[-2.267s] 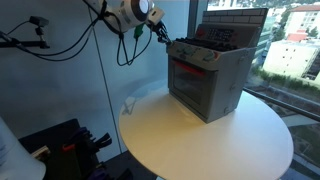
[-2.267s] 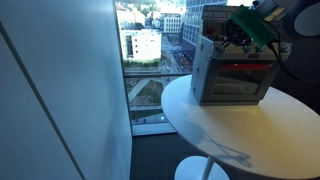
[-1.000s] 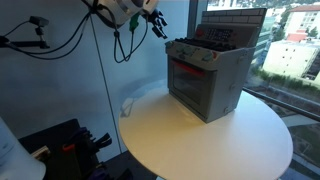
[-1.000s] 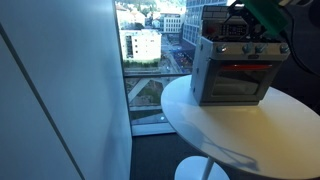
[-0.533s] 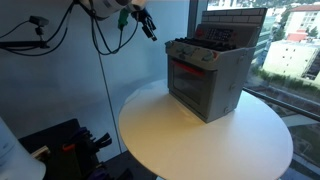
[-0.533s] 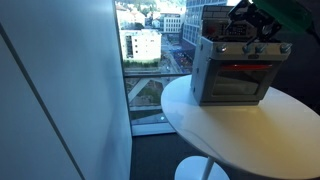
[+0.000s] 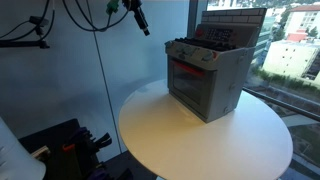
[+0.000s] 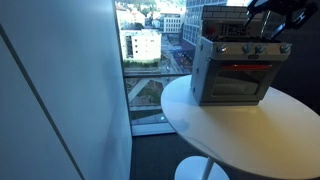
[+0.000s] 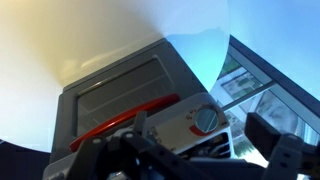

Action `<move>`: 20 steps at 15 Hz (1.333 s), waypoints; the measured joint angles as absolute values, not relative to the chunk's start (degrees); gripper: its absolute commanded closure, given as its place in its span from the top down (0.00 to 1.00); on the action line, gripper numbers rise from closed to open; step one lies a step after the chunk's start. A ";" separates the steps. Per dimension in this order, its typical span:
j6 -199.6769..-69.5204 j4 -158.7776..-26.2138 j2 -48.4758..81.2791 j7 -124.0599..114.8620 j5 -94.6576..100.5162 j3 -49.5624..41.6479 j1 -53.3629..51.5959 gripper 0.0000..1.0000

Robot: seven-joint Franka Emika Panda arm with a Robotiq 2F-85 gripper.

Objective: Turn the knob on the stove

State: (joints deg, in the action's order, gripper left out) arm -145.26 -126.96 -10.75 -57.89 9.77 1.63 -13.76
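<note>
Exterior views both show the stove [image 7: 208, 78] standing upright on the round white table [image 7: 170, 135], on the side close to the window glass [image 7: 290, 60], with its red-orange oven handle [image 8: 240, 70] and the knob row [image 8: 245, 50] facing the room. From the wrist view one round knob [image 9: 205, 119] sits beside the red oven handle [image 9: 130, 122] on the grey front. The gripper [image 7: 140, 18] hangs high in the air, well apart from the stove and touching nothing; in an exterior view it shows as a dark shape at the top edge [image 8: 270, 12]. Seen from the wrist, its fingers [image 9: 275, 140] are spread wide with nothing held between them. City buildings [image 8: 145, 42] lie beyond the glass.
</note>
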 measured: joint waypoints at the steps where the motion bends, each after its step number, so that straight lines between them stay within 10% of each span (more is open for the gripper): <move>1: -143.07 -126.96 -11.76 -56.10 8.93 2.46 -12.77 1.00; 20: -103.38 -126.23 -26.26 -32.66 0.05 6.34 -7.03 1.00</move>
